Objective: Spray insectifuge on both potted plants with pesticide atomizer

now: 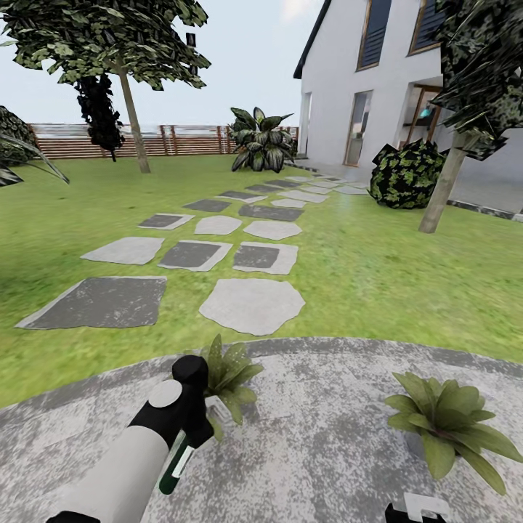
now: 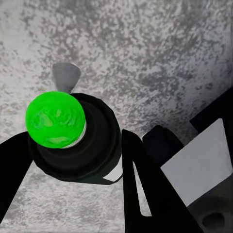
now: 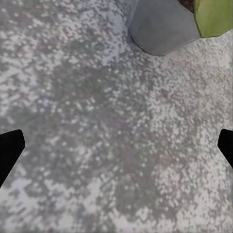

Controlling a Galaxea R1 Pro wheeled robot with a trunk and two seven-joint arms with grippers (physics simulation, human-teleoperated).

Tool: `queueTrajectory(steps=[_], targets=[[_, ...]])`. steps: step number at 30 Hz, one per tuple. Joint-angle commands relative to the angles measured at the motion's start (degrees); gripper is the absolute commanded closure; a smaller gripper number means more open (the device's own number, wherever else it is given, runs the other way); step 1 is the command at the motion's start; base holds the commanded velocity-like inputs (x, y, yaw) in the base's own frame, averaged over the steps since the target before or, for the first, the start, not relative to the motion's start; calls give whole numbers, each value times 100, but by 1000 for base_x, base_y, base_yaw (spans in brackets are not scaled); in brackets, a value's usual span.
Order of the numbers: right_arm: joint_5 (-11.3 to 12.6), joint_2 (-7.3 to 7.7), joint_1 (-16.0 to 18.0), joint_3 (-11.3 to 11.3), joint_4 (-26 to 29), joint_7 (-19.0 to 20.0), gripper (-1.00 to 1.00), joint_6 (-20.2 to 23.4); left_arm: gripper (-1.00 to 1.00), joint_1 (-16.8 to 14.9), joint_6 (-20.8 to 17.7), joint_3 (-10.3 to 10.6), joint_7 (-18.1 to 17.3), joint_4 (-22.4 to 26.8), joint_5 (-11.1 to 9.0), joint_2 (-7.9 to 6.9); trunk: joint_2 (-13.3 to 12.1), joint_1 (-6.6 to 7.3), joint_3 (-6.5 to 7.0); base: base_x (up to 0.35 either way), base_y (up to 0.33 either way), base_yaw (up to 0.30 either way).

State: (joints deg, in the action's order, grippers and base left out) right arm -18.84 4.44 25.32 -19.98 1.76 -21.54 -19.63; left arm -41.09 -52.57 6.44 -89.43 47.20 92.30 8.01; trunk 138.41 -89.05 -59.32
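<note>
Head view: The left arm reaches forward over the paved patio (image 1: 327, 450), and its left gripper (image 1: 187, 428) holds the pesticide atomizer (image 1: 176, 463), whose green body with a white label hangs below the wrist. The bottle sits just beside the left potted plant (image 1: 229, 378), which the wrist partly hides. The right potted plant (image 1: 450, 425) stands well apart on the same paving. A small part of the right gripper (image 1: 415, 508) shows at the lower edge. Risk: the arm is so near the left plant that a forward swing may strike its leaves or tip its pot.

Left wrist view: The black fingers (image 2: 145, 179) are clenched on the atomizer's black top (image 2: 80, 145), and a bright green blob (image 2: 54, 119) sits on it. The paving lies beyond. Risk: the nozzle appears aimed at the paving rather than the foliage, so spray would probably miss and coverage stay incomplete. The hold is near the top; a sharp wrist turn may let the bottle slip.

Right wrist view: The right gripper's fingertips (image 3: 9, 150) stand wide apart, holding nothing, above the paving. A grey pot (image 3: 162, 26) with a leaf edge lies close ahead. Risk: advancing this arm may knock the pot.
</note>
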Motion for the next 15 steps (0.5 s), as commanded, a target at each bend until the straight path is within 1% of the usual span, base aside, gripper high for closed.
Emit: queueTrajectory(steps=[1, 2, 3, 4, 5, 6, 9, 10, 12, 13, 15], targets=[[-59, -1, 5, -49, -9, -17, -100, -20, 100, 10, -51, 6, -57, -6, 48, -38, 2, 1, -5, 0, 0, 0], [-59, -2, 4, -47, -9, -17, -100, -19, 100, 27, -42, 6, -57, -10, 46, -94, 2, 1, -5, 0, 0, 0], [-59, -1, 3, -47, -9, -17, -100, -21, 100, 64, -34, 6, -57, -11, 44, -205, 2, 1, -5, 0, 0, 0], [-59, 0, 3, -45, -9, -17, -100, -22, 100, 92, -31, 6, -57, -11, 44, -281, 2, 1, -5, 0, 0, 0], [-59, -2, 2, -48, -9, -17, -100, -22, 100, 131, -26, 6, -57, -19, 43, -418, 2, 1, -5, 0, 0, 0], [-59, 0, 2, -49, -9, -17, -100, -21, 100, 174, -21, 6, -57, -26, 43, -508, 2, 1, -5, 0, 0, 0], [-59, -3, 3, -48, -9, -17, -100, -23, 100, 334, -10, 6, -57, -15, 39, -711, 2, 1, -5, 0, 0, 0], [-59, -3, 5, -47, -9, -17, -100, -23, 100, 355, -9, 9, -57, -13, 34, -720, 2, 1, -5, 0, 0, 0], [-59, -4, 4, -46, -9, -17, -100, -23, 100, 379, -8, 19, -57, -11, -49, -689, 2, 1, -5, 0, 0, 0], [-55, -4, 5, -48, -9, -17, -100, -23, 100, 385, -8, 30, -57, -8, -122, -657, 2, 1, -5, 0, 0, 0], [-49, -4, 4, -49, -9, -20, -100, -23, 100, 388, -13, 34, -57, 0, -203, -601, 2, 1, -5, 0, 0, 0]])
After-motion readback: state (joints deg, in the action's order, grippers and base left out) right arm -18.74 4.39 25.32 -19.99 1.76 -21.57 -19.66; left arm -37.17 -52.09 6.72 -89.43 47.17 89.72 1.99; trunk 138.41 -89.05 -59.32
